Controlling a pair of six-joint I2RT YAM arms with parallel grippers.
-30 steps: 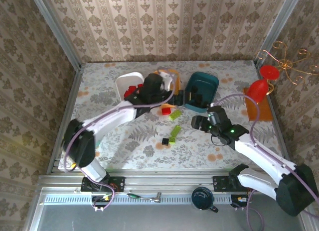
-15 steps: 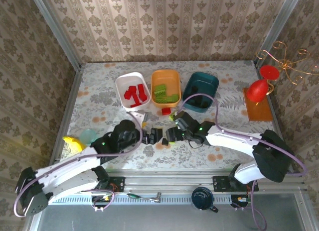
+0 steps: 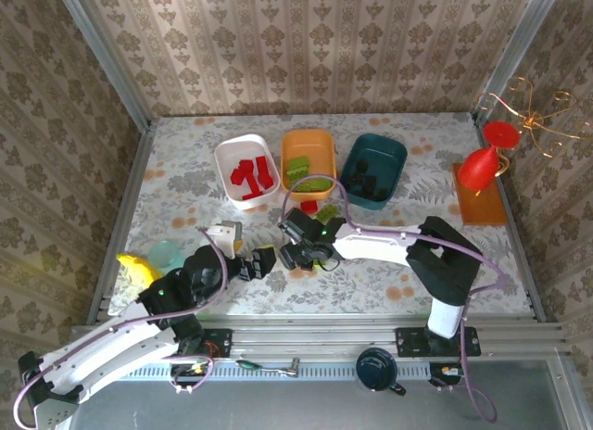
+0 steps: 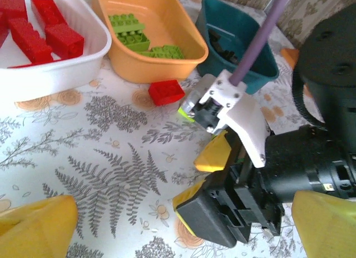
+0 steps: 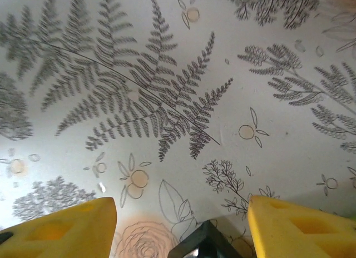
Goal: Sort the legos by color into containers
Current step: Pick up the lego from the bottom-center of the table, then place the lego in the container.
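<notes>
**Two open claws near the middle of the table**

Along the far side of the table (image 3: pixel 185 184), three tubs in a row: white tub (image 3: pixel 243 141), orange tub (image 3: pixel 315 143), teal tub (image 3: pixel 384 152). In the white tub, red legos (image 3: pixel 250 175). In the orange tub, green legos (image 3: pixel 298 168). In the teal tub, black legos (image 3: pixel 366 183). On the table just in front of the orange tub, one red lego (image 4: pixel 166 92), and right beside it one green lego (image 3: pixel 326 210).

Near the middle of the table, the right claw (image 5: pixel 181 224), open wide and pointing down, gripping nothing. Between its yellow fingers (image 5: pixel 61 230), low in the right wrist view, a black lego (image 5: pixel 203 244) on the table, only a corner in sight.

Just beside the right claw, toward the near left corner, the left claw (image 4: pixel 181 224), open wide too and empty, facing the right claw.

At the right edge of the table, a tray (image 3: pixel 484 208) with a red goblet (image 3: pixel 477 169).
</notes>
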